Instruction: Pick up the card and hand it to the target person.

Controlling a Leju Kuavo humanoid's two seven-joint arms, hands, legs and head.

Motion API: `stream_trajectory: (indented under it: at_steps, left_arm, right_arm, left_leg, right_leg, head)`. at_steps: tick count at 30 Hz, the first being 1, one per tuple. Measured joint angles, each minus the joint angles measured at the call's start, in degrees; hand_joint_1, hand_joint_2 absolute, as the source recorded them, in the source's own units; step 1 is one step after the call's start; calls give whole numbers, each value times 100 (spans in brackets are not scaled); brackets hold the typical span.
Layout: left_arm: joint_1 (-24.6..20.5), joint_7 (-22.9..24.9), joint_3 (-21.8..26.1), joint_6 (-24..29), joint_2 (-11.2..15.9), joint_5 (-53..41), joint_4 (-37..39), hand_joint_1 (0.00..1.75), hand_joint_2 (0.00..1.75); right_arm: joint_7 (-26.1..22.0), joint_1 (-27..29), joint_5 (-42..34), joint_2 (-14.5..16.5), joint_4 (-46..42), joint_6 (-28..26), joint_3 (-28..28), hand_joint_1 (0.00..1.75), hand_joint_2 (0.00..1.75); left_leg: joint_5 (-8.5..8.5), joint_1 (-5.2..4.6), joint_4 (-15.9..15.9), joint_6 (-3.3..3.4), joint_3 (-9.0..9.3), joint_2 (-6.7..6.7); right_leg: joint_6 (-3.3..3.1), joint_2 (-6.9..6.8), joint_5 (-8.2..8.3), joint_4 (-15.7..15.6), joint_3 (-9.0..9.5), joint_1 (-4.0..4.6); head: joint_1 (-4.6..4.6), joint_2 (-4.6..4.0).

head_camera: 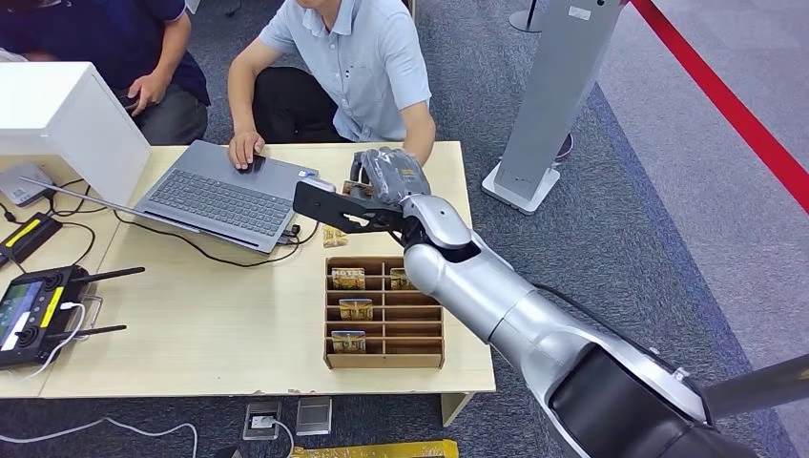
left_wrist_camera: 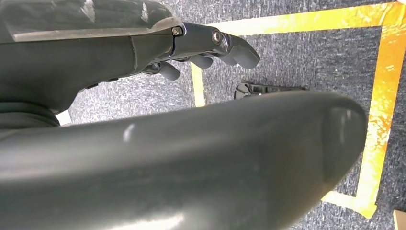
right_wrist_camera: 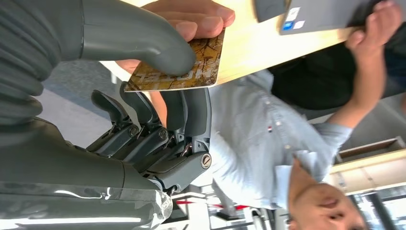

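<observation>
Card (right_wrist_camera: 179, 64) is pinched between thumb and fingers of right hand (right_wrist_camera: 143, 96), with a person's hand (right_wrist_camera: 191, 19) gripping it too, at the thumb side. Left hand (left_wrist_camera: 201, 48) hangs over carpet (left_wrist_camera: 297, 52), fingers loosely curled, nothing held.

In your head view the right hand (head_camera: 386, 181) covers the card, so you can't see the grip there. At the top of the right wrist view the thumb hides part of the card (right_wrist_camera: 184, 67), and the person's hand (right_wrist_camera: 191, 17) is cut by the edge. One of the organizer's (head_camera: 384, 358) card labels is large enough to read.
</observation>
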Motion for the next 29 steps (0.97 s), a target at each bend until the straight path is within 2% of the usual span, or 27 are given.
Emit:
stream_trajectory:
  at_steps: [1, 12, 19, 24, 29]
  left_arm:
    - [0, -3, -3, -7, 12, 0, 0, 0, 0]
    - [3, -73, -85, 28, 99, 51, 0, 0, 0]
    - [46, -85, -85, 62, 102, 210, 0, 0, 0]
    - [89, -55, -84, 119, 102, 355, 0, 0, 0]
    - [118, -23, -82, 165, 102, 478, 0, 0, 0]
  right_arm:
    - [4, -23, -16, 1, 85, -46, 13, 0, 175]
    - [-112, -211, -202, 16, 499, -300, 62, 0, 175]
    - [-343, -231, -618, -43, 279, -695, 31, 0, 175]
    - [-515, 52, -1337, -345, -467, -999, -134, 0, 175]
    - [-703, 749, -1865, -796, -1473, -1293, -428, 0, 175]
  left_leg:
    - [0, 0, 0, 0, 0, 0]
    - [0, 0, 0, 0, 2, 2]
    - [0, 0, 1, 0, 5, 4]
    - [0, 0, 2, 0, 7, 4]
    - [-1, 0, 2, 0, 9, 4]
  right_leg:
    - [0, 0, 0, 0, 0, 0]
    - [0, 2, 0, 1, 0, 0]
    - [0, 3, 0, 0, -1, 0]
    - [0, 3, 0, -2, -1, 0]
    - [0, 3, 0, -7, 1, 0]
  head:
    - [-1, 0]
    - [-6, 0]
    - [-1, 0]
    - [-4, 0]
    - [0, 0]
